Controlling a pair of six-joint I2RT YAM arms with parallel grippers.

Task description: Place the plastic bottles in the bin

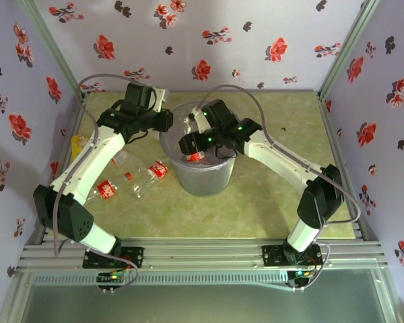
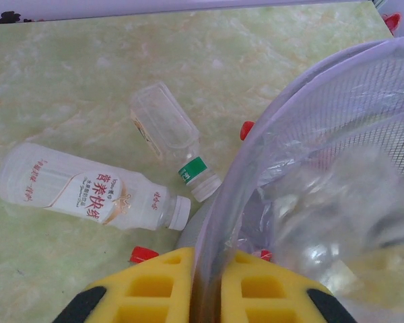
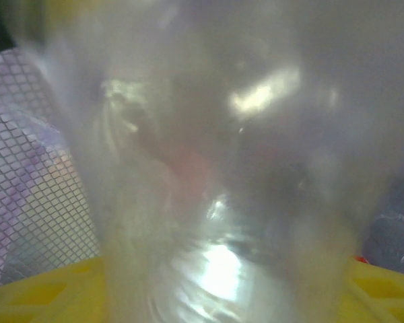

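Clear plastic bottle (image 3: 215, 195) within the right gripper (image 1: 189, 143), hold unclear, hangs over the round translucent grey-lilac bin (image 1: 205, 180); left gripper (image 2: 207, 272) pinches its ten-o'clock rim.

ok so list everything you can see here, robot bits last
bin: one, translucent grey-lilac, middle of the table
red-labelled bottles: two, clear, lying on the table left of the bin
white-capped bottle: one, clear with red lettering, lying beside the bin
green-labelled bottle: one, clear, lying beside the bin
blurred bottle: one, clear, close against the right gripper's fingers
table: one, pale green marbled
walls: lilac with red flowers
left gripper: yellow fingers, shut on the bin's rim
right gripper: above the bin, jaw state unclear
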